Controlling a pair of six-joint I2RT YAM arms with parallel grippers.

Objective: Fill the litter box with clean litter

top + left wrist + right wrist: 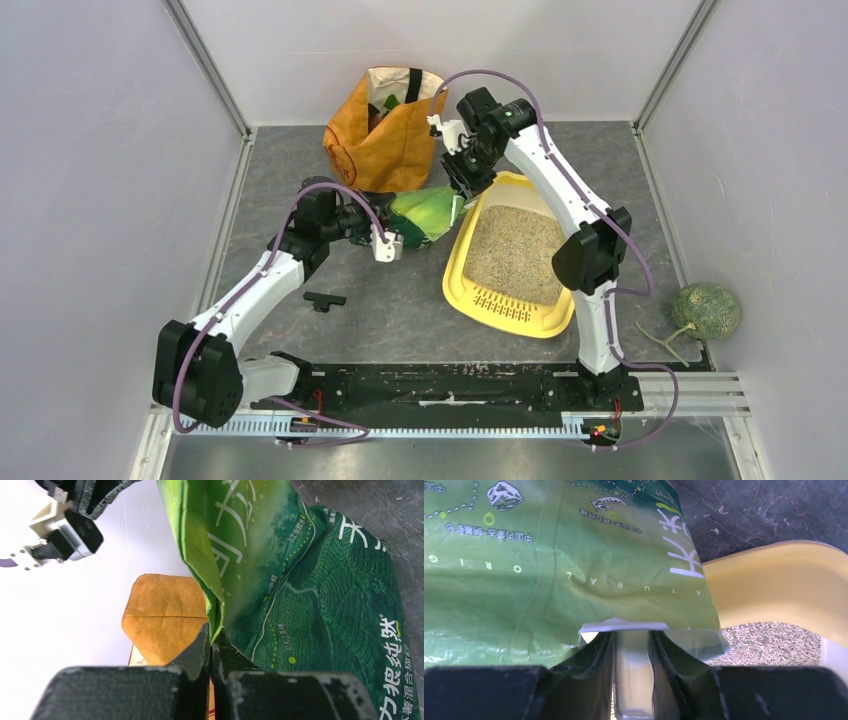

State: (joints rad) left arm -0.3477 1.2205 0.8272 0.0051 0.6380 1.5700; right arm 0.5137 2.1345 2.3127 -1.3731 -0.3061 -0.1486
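Observation:
The yellow litter box (455, 270) lies right of centre, holding a bed of beige litter (515, 252). The green printed litter bag (428, 212) hangs between both arms just left of the box's far corner. My left gripper (395, 238) is shut on the bag's left end; in the left wrist view the fingertips (215, 640) pinch a light-green fold of the bag (320, 595). My right gripper (462, 185) holds the bag's other end. In the right wrist view its jaws (630, 632) stand slightly apart on a pale plastic fold at the bag's (549, 565) edge, above the box (774, 585) and litter (769, 642).
An orange shopping bag (385, 135) stands at the back, close behind the green bag. A small black T-shaped part (324, 300) lies on the mat by the left arm. A green melon (706, 310) sits at the right wall. Enclosure walls close in both sides.

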